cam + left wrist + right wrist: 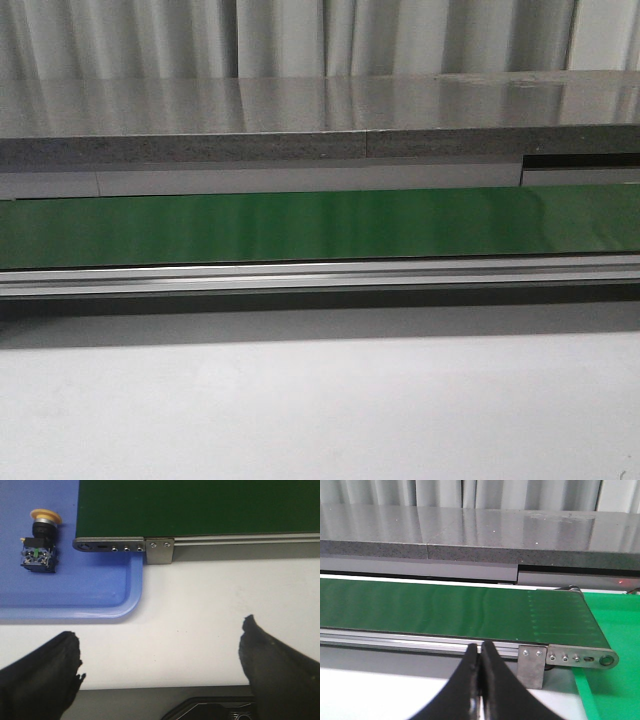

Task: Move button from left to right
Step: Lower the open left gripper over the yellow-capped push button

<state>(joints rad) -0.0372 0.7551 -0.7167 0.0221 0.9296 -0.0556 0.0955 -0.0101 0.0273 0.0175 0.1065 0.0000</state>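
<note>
Button (39, 542) lying on its side in the blue tray (100, 595), well clear of the wide-open, empty left gripper (160, 655); right gripper (481, 680) closed, empty; a grasp on the rounded cap may slip.

1 button (39, 542), 1 blue tray (100, 587), 1 green belt (320, 225), 2 claws (160, 667) (481, 680)

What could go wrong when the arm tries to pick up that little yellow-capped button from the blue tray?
1. The button lies on its side on the blue tray, so its round cap might roll or slip as the open left gripper closes on it.
2. The button sits close to the conveyor's metal end bracket, which a finger might bump on the way in.
3. The right gripper is shut, so it would need to open before any handover.
</note>
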